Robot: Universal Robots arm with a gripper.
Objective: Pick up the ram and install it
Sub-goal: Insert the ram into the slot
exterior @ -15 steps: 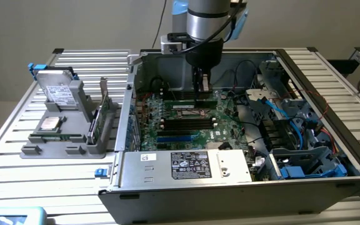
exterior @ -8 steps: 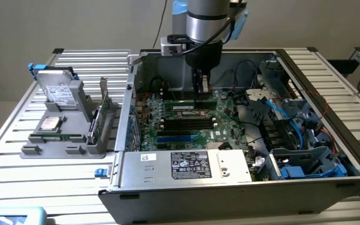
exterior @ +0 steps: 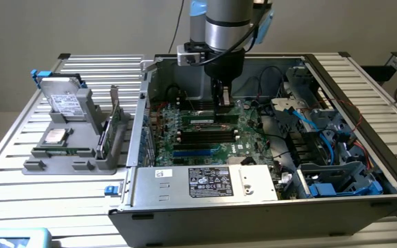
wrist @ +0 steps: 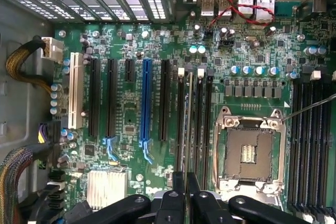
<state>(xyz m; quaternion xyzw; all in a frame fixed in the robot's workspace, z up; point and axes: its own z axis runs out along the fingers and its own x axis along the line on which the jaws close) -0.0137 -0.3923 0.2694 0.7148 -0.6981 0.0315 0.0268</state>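
claw (wrist: 186,182) narrow, pinching ram (wrist: 187,124) edge-on. ram hangs directly under claw, over black slots (wrist: 181,108) on motherboard (wrist: 131,114). pickup done. install judged unfinished: seating unclear, ram not released.

Exterior view: parked up high, well back, angled down over bench (exterior: 19,175) and open PC case (exterior: 254,222). Wrist view: right behind the tool (wrist: 186,178), pointing straight down, super close to the motherboard (wrist: 131,103). Overlap: just that motherboard inside the case.
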